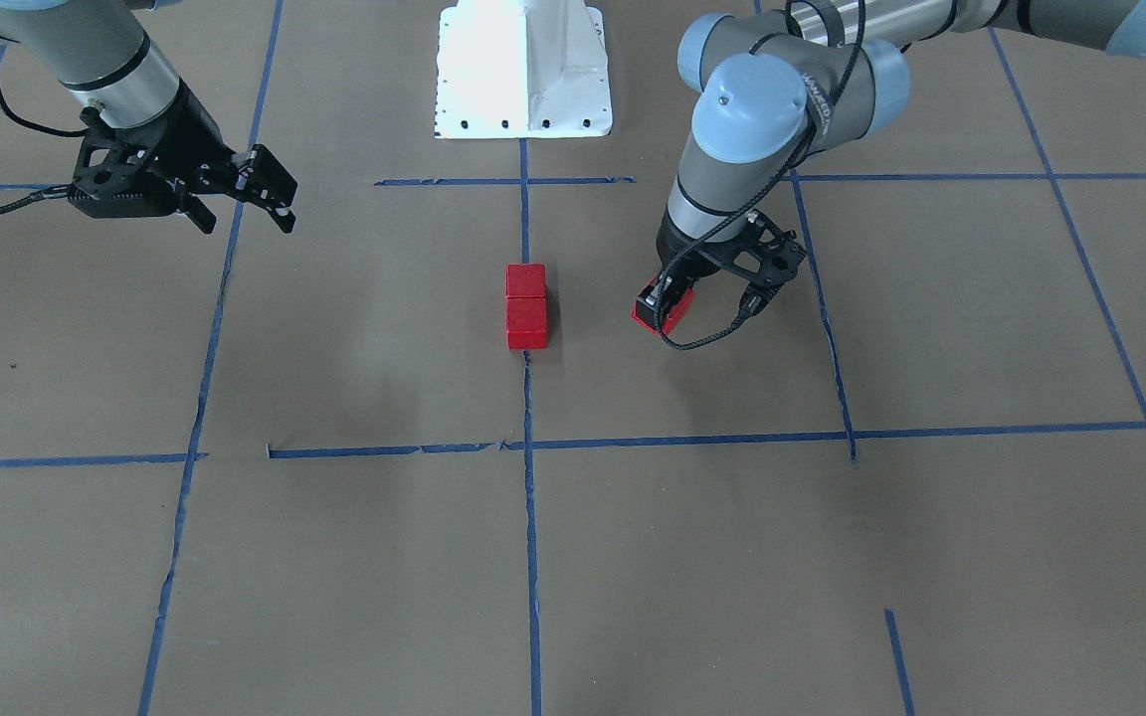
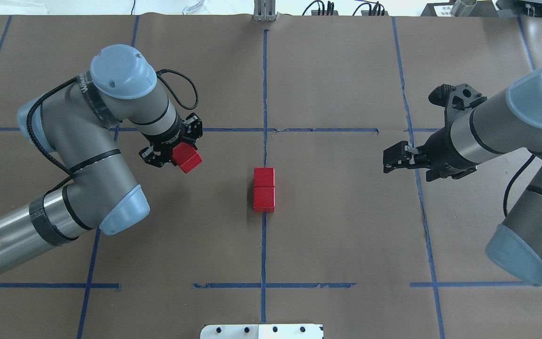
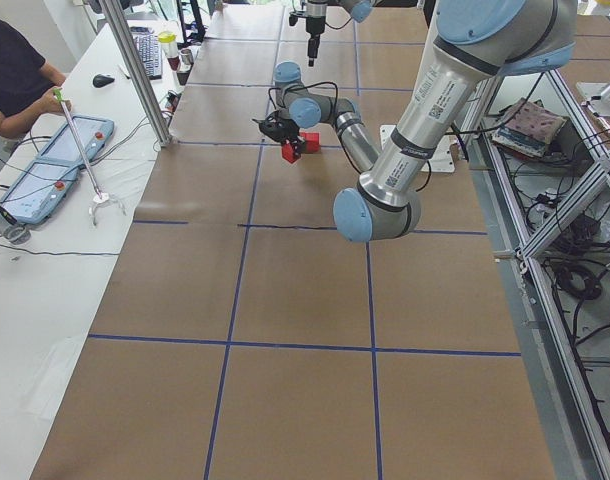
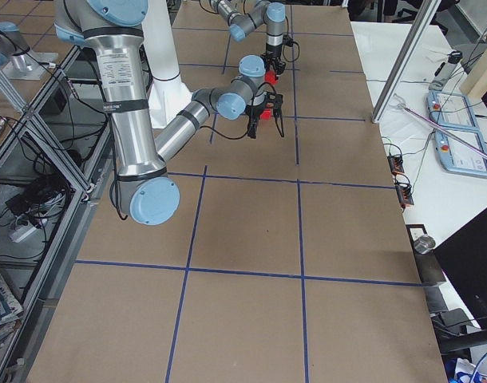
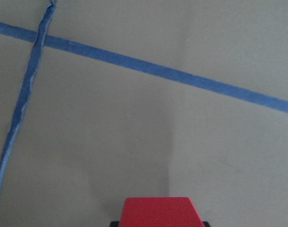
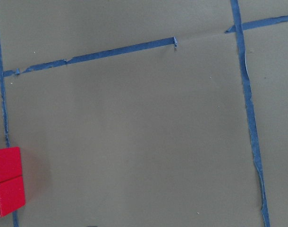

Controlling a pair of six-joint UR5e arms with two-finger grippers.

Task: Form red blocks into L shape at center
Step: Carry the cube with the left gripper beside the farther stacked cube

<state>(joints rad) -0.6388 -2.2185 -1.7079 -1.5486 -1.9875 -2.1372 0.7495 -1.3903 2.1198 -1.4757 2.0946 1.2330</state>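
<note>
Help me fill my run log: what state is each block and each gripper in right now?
Far red matte cube, resting on the blue tape line, touching the near cube.
Near red matte cube, resting on that line, touching the far cube.
Held red matte cube, clamped, tilted, apart from the pair.
Left gripper, shut on the held cube.
Right gripper, fingers open, empty.

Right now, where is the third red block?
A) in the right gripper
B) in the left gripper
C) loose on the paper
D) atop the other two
B: the left gripper is shut on the third red block, away from the touching pair; the right gripper is open, empty.
</note>
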